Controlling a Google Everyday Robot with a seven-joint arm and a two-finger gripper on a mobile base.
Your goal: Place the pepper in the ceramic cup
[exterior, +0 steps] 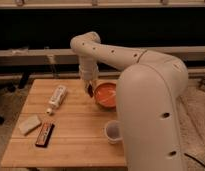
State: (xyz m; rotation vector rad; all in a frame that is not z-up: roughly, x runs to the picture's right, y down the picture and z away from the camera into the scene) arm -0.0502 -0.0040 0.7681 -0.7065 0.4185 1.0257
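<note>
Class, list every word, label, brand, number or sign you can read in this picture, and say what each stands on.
No text can be read.
White bottle lying on the table: label too blurred to read.
Black-and-red bar: markings too blurred to read.
Orange bowl, ceramic cup, robot arm: no text seen.
Gripper, at the bowl's left rim: no text seen.
</note>
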